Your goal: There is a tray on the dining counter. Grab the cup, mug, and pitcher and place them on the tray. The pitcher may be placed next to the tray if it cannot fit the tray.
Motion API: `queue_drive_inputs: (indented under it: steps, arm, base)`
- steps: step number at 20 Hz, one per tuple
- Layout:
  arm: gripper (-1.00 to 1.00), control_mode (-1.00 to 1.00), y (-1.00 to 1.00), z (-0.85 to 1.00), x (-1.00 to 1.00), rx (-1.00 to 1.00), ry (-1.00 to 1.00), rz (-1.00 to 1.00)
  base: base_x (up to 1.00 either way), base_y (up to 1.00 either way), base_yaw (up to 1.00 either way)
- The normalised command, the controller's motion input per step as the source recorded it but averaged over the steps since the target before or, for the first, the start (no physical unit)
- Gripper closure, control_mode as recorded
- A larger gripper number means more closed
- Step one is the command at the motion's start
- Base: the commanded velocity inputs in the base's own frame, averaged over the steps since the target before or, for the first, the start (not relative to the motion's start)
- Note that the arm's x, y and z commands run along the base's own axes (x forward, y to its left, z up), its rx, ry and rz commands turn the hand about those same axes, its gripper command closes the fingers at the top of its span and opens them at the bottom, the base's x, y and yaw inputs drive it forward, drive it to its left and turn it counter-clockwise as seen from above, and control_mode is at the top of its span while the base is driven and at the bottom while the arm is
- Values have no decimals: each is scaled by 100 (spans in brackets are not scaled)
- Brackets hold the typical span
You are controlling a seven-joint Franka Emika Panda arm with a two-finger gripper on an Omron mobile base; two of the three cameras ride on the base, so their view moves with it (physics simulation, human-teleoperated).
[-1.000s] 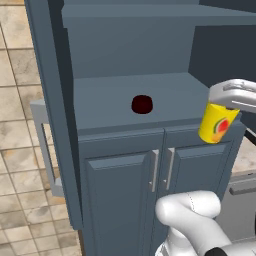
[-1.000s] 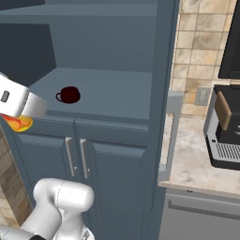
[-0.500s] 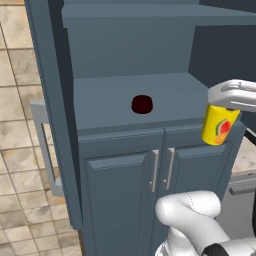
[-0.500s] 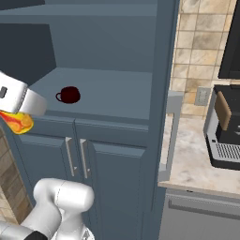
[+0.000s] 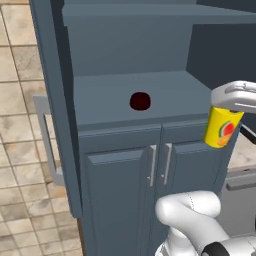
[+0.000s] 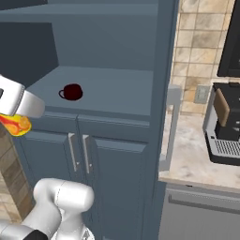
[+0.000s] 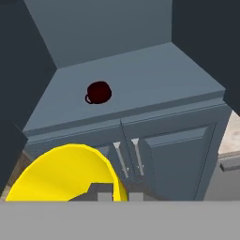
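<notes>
Cup (image 5: 222,127) in gripper (image 5: 226,107), tilted slightly less, slightly lower

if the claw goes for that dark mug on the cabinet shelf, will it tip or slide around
The mug looks squat and wide, so it probably won't tip. It's small, likely light, so a nudge could slide it on the smooth shelf. Its little handle, seen in the right base view, could turn it.

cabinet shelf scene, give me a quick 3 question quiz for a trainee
1. True or false: the gripper is shut on the cup.
2. Where is the mug? A) on the cabinet shelf B) inside the cup C) on the floor
3. Fill in: in the right base view the mug's handle points to the picture's ____.

Key: 1 true; 2 A; 3 left
</notes>
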Motion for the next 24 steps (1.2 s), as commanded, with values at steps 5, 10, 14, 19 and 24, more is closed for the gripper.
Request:
queue_drive_inputs:
  steps: [5, 10, 14, 19, 24]
  arm:
    - [100, 100, 0, 0, 0, 0, 0, 0]
    - [100, 100, 0, 0, 0, 0, 0, 0]
    - [100, 100, 0, 0, 0, 0, 0, 0]
    - [100, 100, 0, 0, 0, 0, 0, 0]
    - [100, 100, 0, 0, 0, 0, 0, 0]
  base:
    - [-70, 0, 0]
    - [-78, 0, 0]
    - [-73, 0, -1]
    - [-60, 0, -5]
    - [-27, 0, -32]
